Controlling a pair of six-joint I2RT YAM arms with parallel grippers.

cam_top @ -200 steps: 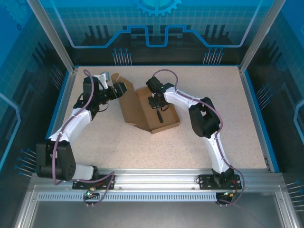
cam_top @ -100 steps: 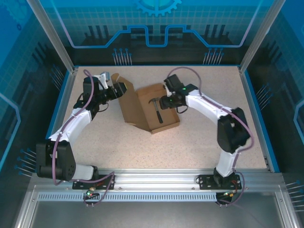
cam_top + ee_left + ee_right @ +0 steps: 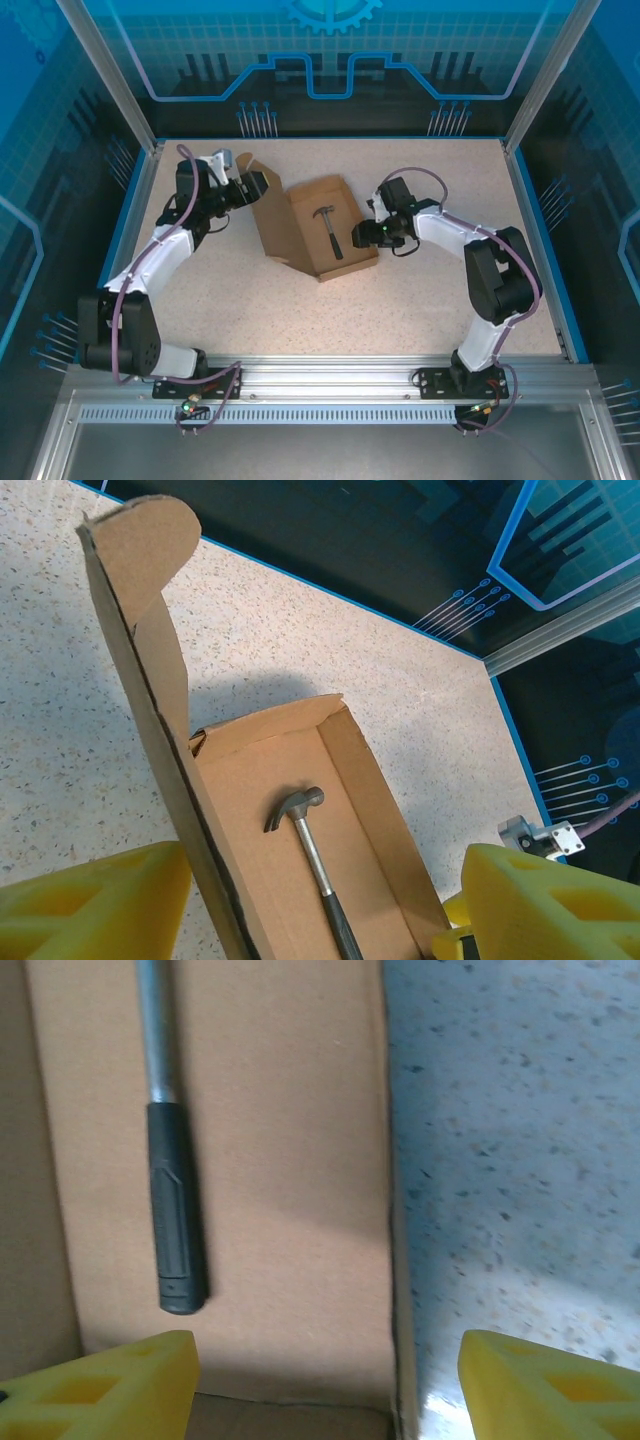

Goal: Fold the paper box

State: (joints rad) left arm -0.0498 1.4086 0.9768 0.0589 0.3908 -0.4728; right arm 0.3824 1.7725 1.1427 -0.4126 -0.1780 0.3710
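Small hammer lies inside the brown paper box; left gripper spread wide astride the upright lid flap; right gripper released, above the box's right wall.

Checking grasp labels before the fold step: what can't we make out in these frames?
Left wrist: hammer handle end and paper box near end, cut off by bottom edge.
Right wrist: hammer head, cut off by top edge; picture blurred.
Top: whether left gripper touches the raised lid, too small.
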